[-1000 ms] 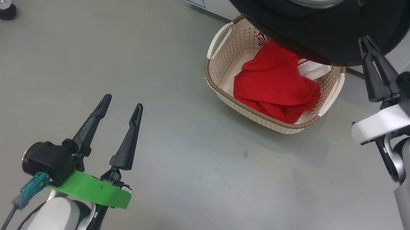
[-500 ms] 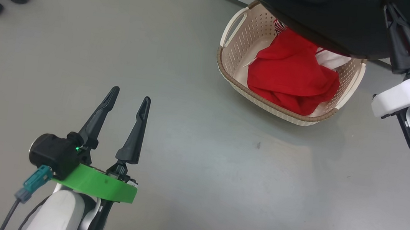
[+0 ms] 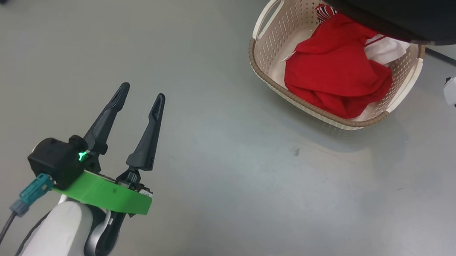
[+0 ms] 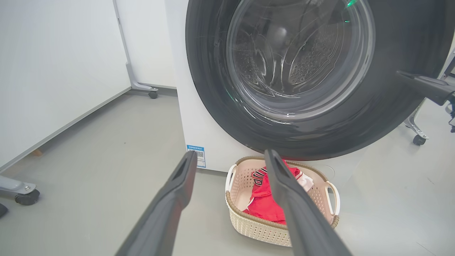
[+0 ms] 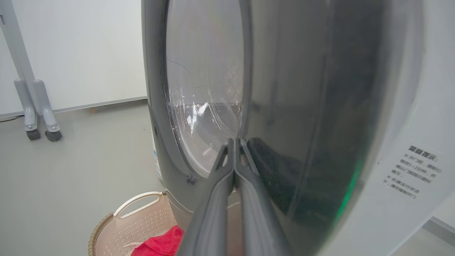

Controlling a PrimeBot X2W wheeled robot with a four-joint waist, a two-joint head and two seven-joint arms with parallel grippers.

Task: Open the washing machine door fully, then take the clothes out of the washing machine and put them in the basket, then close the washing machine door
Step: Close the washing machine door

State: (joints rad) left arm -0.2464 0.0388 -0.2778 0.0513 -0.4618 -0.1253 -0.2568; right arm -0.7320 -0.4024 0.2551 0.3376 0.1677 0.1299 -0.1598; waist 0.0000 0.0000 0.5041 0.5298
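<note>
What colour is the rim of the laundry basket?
Brown, woven-look. The basket rim shows best in the head view.

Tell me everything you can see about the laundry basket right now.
The basket is a small cream perforated plastic tub, rounded rectangular, with a brown woven-look rim and white loop handles. It stands upright on the grey floor, partly beneath the washing machine door, holding the crumpled red clothes. Nothing else touches it.

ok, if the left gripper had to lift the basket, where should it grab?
Probably the white loop handle on the basket's left short end. It stands proud with an open slot and faces bare floor. Come in from the left with the left gripper, which is open. The basket's far side sits under the washing machine door.
</note>
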